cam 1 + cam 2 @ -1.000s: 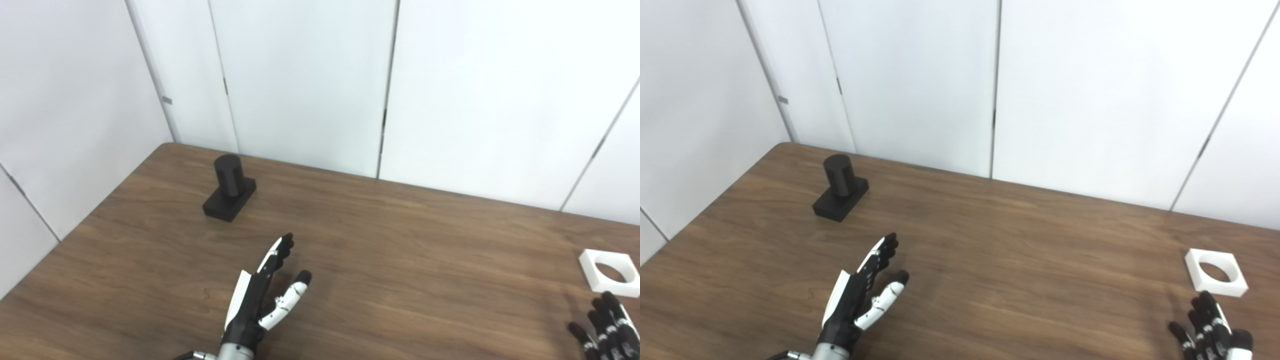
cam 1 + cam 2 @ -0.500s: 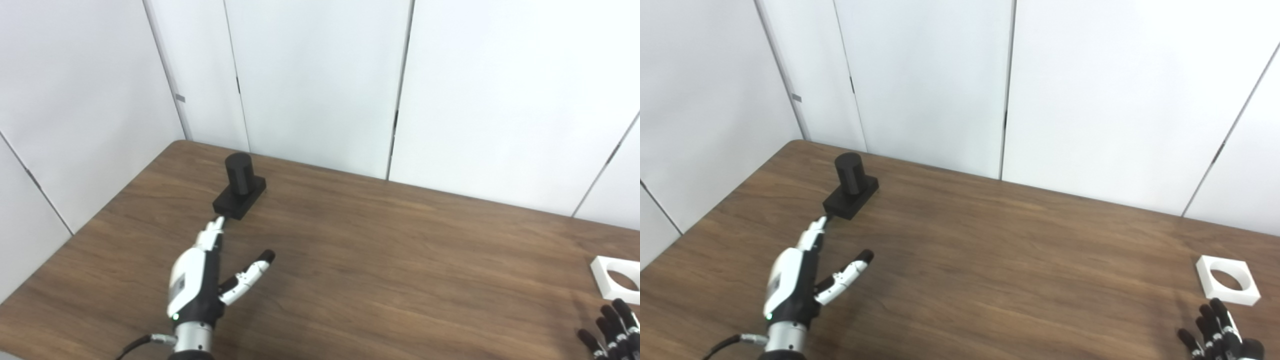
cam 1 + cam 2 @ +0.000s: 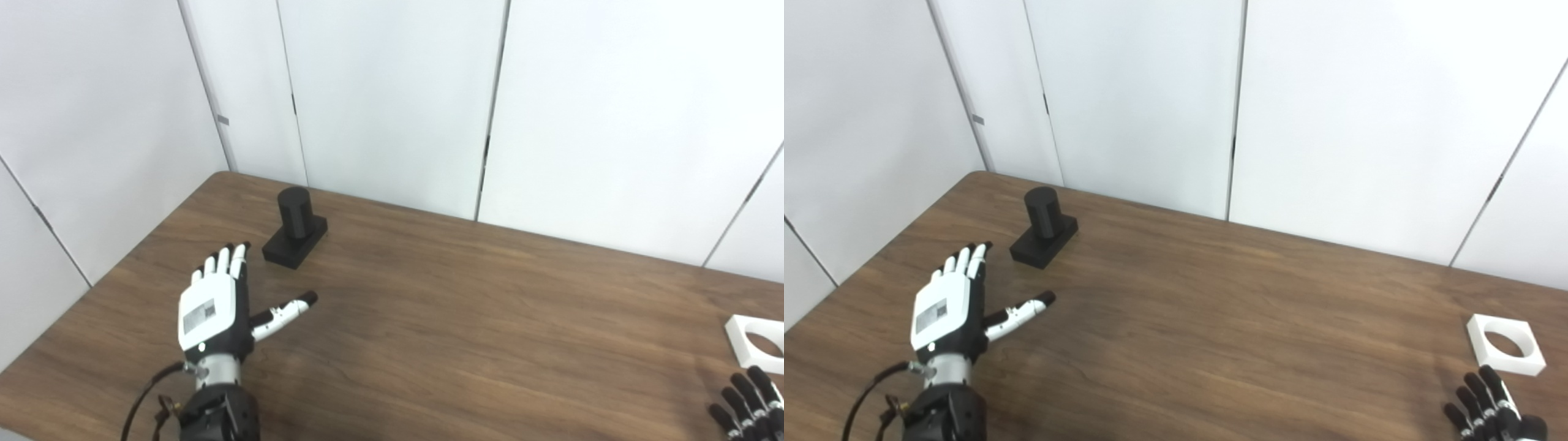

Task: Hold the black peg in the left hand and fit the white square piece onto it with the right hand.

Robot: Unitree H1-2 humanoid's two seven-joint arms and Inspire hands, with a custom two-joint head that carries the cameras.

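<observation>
**Two hands apart, one peg and one white piece on the table**

One black peg (image 3: 296, 228) stands upright on its flat black base near the far left corner of the wooden table (image 3: 465, 318). One white square piece (image 3: 1505, 343) with a round hole lies flat near the right edge, well apart from the peg.

The left hand (image 3: 214, 309) hovers over the table, back facing up, fingers (image 3: 225, 260) spread and straight, thumb stretched out to the side; it holds nothing. Its fingertips point toward the peg's base, near it but not touching.

The right hand (image 3: 1488, 407) shows only partly at the bottom right corner, dark fingers extended and apart, empty. It sits just on the near side of the white piece without touching it.

One white panelled wall (image 3: 392, 92) rises behind the table.
</observation>
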